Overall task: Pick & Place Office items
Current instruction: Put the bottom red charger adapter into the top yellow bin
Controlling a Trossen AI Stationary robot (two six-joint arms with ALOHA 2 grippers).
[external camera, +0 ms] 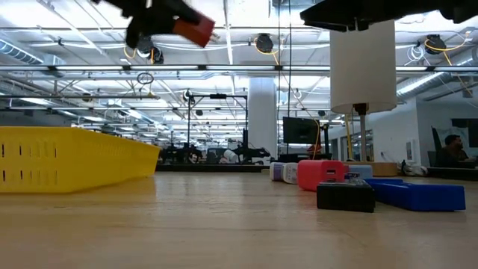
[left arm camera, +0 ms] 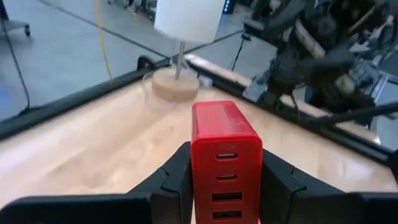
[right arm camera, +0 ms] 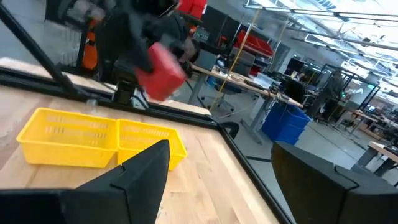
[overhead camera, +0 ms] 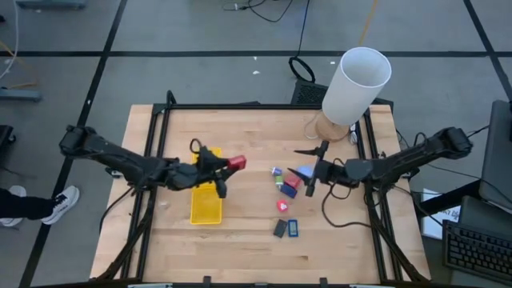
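My left gripper (overhead camera: 222, 165) is shut on a red block with ports on its face (left arm camera: 225, 155), high above the table by the far end of the yellow tray (overhead camera: 206, 200); the block also shows in the low view (external camera: 196, 28) and the right wrist view (right arm camera: 163, 71). My right gripper (overhead camera: 316, 170) is open and empty (right arm camera: 217, 180), just right of a cluster of small pieces (overhead camera: 288, 184). A red piece (overhead camera: 282, 206), a dark grey flat piece (overhead camera: 279, 228) and a blue flat piece (overhead camera: 293, 228) lie flat on the table nearer the front. My left gripper pinches the red block by its two opposite side faces (left arm camera: 198, 168) between its two fingers (left arm camera: 171, 180). The fingers reach roughly level toward the table's right. The block's far end (overhead camera: 238, 163) sticks out past the fingertips. The block is lifted clear of table and tray.
A big white cylinder on a round wooden base (overhead camera: 356, 84) stands at the far right. The black frame rails (overhead camera: 156, 144) run along the table's sides. Bare wood lies between tray and cluster (overhead camera: 248, 200).
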